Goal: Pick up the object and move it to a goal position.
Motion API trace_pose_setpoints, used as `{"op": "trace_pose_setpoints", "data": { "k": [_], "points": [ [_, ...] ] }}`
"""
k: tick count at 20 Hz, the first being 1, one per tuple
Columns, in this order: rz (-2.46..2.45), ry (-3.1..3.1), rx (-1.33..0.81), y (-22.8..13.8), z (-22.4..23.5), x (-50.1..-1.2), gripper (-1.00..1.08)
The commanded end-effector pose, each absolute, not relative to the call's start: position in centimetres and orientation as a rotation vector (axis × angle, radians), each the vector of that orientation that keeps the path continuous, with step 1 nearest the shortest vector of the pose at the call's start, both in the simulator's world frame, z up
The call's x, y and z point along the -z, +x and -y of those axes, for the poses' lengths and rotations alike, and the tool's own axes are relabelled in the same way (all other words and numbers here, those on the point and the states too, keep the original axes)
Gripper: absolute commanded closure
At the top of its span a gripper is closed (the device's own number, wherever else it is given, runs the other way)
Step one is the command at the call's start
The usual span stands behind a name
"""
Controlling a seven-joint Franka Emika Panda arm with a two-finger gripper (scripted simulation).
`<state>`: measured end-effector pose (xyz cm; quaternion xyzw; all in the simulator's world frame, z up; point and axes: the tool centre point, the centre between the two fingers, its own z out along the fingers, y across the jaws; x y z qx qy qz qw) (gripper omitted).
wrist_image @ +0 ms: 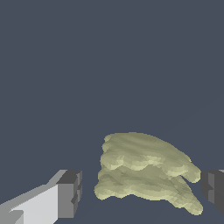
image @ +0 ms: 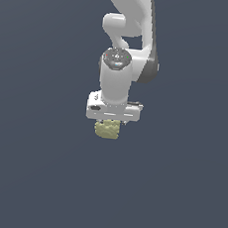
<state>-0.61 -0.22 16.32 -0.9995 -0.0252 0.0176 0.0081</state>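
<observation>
The arm [image: 127,42] is white and hangs down from the top of the exterior view. It bends at a round joint and points straight down. At its low end is a wide white block, and the claw [image: 109,123] sits under that block.

The chunk [image: 107,129] is a small lump, pale yellow-green, with a bumpy skin. In the exterior view it sits right under the claw, touching the white block's underside or very close to it. The chunk is about as wide as the claw. The claw's fingers are hard to see there, as the chunk and the block hide them.

The wrist view shows more. The chunk [wrist_image: 146,170] looks big here, with long ridges running across it like folds. It lies between the two fingers. One finger [wrist_image: 69,194] has a dark grey pad on a pale body, and it stands a little way off the chunk, with a dark gap between them. The other finger [wrist_image: 214,189] is at the edge of the picture, and the chunk's ridge comes right up beside it. So the claw [wrist_image: 141,192] is spread wide around the chunk and is not pinching it.

The floor [image: 29,177] is a plain dark blue-grey all around. It is hard to tell if the chunk rests on it.
</observation>
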Motion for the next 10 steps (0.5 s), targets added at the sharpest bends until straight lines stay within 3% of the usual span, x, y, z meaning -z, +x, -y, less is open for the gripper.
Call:
{"op": "trace_pose_setpoints", "data": {
  "k": [1,10],
  "points": [
    [0.131,-3.122,-0.054,-0.67,0.30,-16.26,-0.92],
    [0.427,-3.096,-0.046,-0.99,0.67,-15.97,-0.92]
  ]
}}
